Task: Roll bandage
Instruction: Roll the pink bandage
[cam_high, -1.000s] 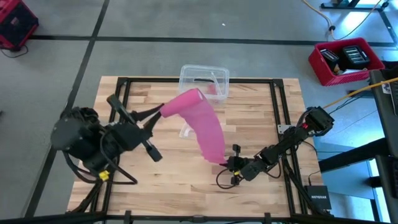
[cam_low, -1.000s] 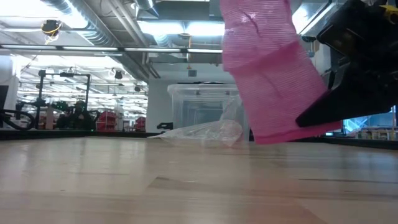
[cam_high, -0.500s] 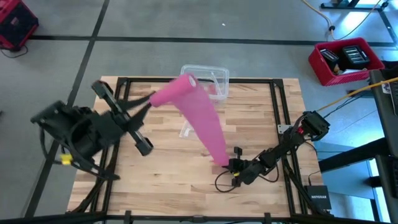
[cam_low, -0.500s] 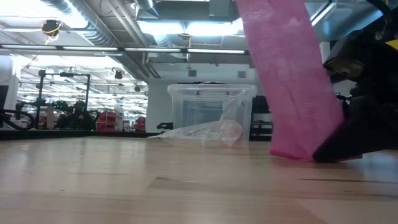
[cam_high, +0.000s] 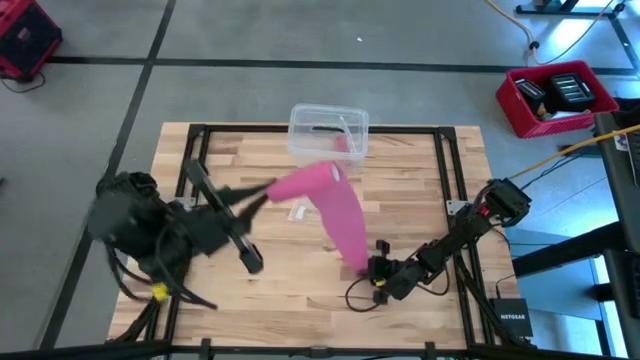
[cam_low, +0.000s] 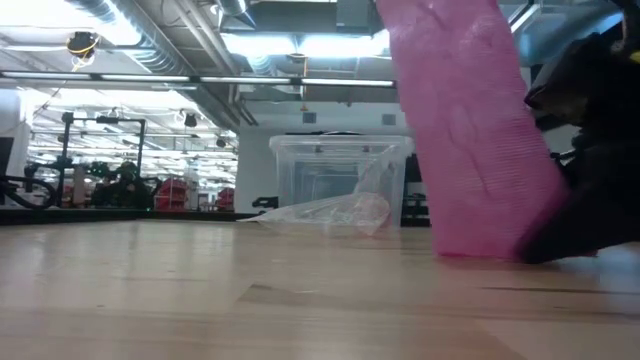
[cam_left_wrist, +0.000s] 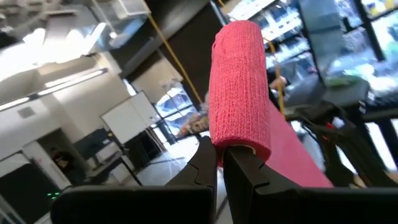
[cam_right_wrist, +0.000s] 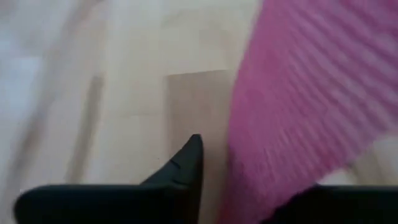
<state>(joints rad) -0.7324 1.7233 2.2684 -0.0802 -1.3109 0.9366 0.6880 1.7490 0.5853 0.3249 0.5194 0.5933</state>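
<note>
Bandage (cam_high: 335, 205), left tool (cam_high: 268, 194) pinching roll

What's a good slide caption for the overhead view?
Left gripper holds the rolled end of the pink bandage above the table while the right gripper sits at its trailing end.

Two black jointed arms (cam_high: 160, 235), looped cables, yellow tag.

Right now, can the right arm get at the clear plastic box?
Probably yes: the bandage stretches between the right gripper and the left gripper, not to the clear plastic box, and is too soft to block the path.
</note>
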